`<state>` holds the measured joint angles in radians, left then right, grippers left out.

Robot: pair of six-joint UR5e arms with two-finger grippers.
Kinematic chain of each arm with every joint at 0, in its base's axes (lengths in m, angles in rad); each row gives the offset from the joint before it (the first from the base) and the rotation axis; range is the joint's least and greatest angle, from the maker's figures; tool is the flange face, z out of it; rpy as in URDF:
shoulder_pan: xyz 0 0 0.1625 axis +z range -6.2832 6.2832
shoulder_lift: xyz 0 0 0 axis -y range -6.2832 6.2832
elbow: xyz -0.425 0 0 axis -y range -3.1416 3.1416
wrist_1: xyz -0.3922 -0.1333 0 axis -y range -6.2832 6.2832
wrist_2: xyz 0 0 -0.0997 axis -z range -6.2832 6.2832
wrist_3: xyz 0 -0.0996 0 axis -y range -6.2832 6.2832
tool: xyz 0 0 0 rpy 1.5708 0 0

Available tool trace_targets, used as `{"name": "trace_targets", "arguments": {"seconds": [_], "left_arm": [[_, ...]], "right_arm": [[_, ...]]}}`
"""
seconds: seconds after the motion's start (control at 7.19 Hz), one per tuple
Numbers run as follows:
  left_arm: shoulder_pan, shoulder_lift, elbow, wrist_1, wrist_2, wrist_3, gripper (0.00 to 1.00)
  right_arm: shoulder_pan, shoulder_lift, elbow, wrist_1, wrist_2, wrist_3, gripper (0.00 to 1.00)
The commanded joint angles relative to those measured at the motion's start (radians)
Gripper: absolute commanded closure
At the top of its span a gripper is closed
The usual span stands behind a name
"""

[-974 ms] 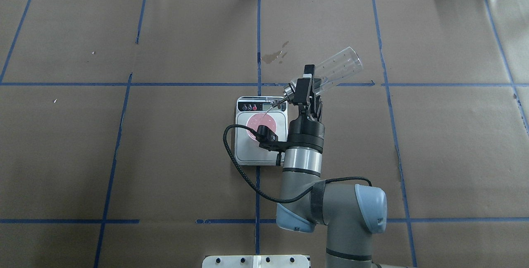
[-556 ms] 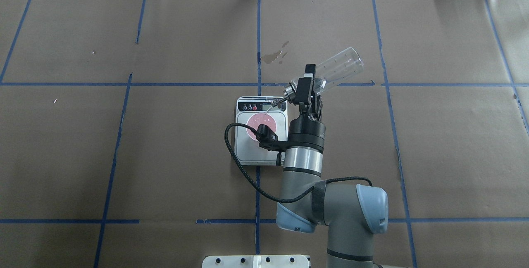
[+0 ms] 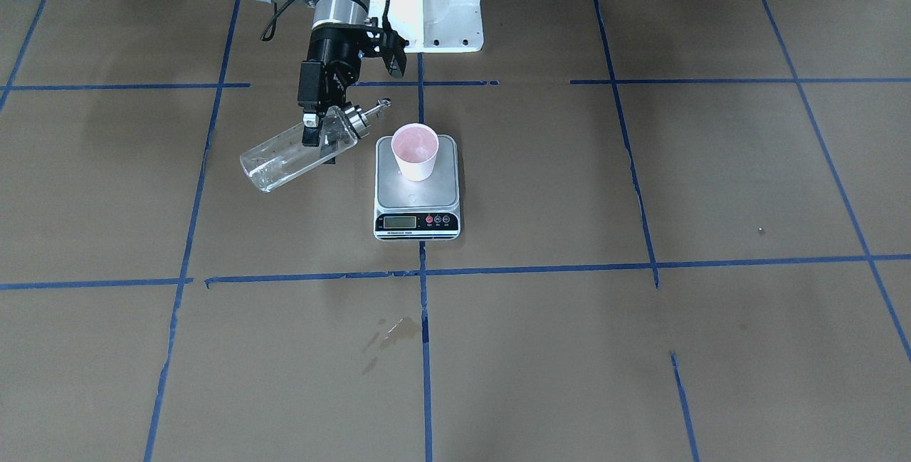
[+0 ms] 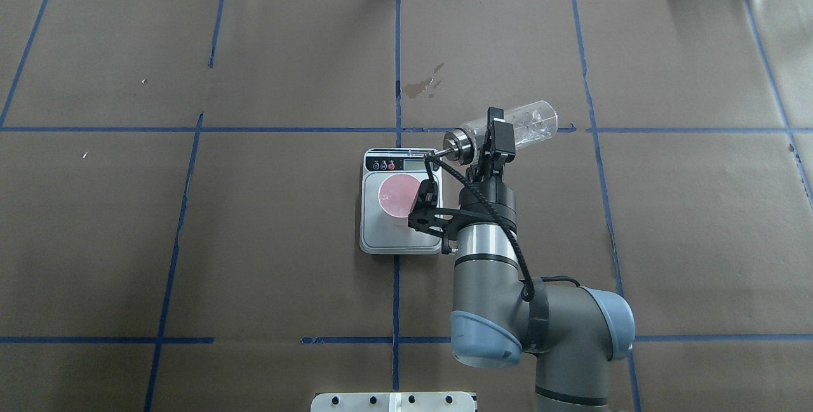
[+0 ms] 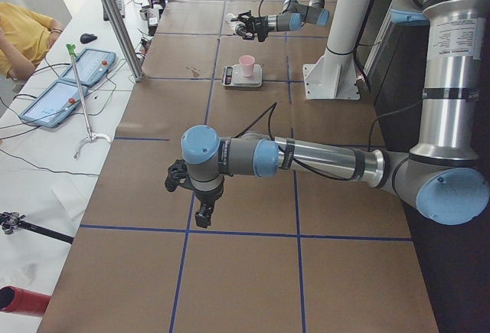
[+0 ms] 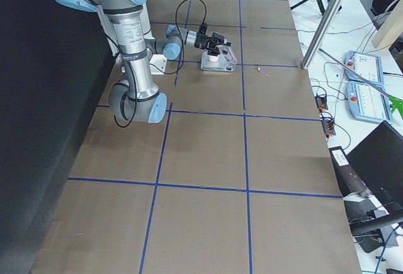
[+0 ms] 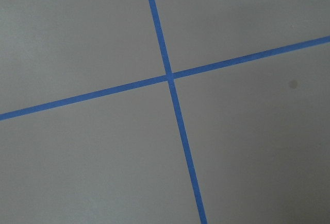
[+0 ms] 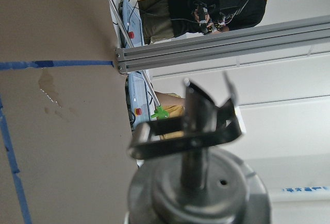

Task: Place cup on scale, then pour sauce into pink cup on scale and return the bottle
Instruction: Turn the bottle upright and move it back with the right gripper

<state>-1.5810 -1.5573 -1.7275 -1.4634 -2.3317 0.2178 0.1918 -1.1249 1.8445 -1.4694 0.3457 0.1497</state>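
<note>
Right now your right gripper (image 4: 493,136) is clamped near the neck of the clear cylindrical glass bottle with the silver pourer cap (image 4: 528,121). The bottle lies almost level at 2 o'clock of the white paper cup with the pink inside (image 4: 397,195), which stands on the flat steel-topped kitchen scale (image 4: 386,235). The spout looks to be over the scale's 1 o'clock corner, not the cup, so a drip would likely hit the display strip and skew your reading. With a neck grip, the long body could swing. Left gripper (image 5: 202,210): empty, but can't tell whether it's open or closed.

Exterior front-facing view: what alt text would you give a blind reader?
A robot's right hand holds a clear bottle sideways, spout toward a pink-lined cup standing on a kitchen scale. Blue tape lines cross the brown table.
</note>
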Motion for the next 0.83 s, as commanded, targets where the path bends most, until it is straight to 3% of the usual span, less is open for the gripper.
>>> {"name": "trace_targets", "arguments": {"seconds": [0.0, 0.42, 0.7], "left_arm": [[0.000, -0.001, -0.001, 0.000, 0.000, 0.000, 0.00], [-0.001, -0.001, -0.003, -0.003, 0.000, 0.000, 0.00], [0.001, -0.001, -0.004, -0.005, 0.000, 0.000, 0.00]], "right_arm": [[0.008, -0.041, 0.092, 0.080, 0.159, 0.251, 1.00], [0.066, -0.101, 0.215, 0.081, 0.428, 0.649, 1.00], [0.093, -0.154, 0.248, 0.116, 0.533, 0.891, 1.00]]}}
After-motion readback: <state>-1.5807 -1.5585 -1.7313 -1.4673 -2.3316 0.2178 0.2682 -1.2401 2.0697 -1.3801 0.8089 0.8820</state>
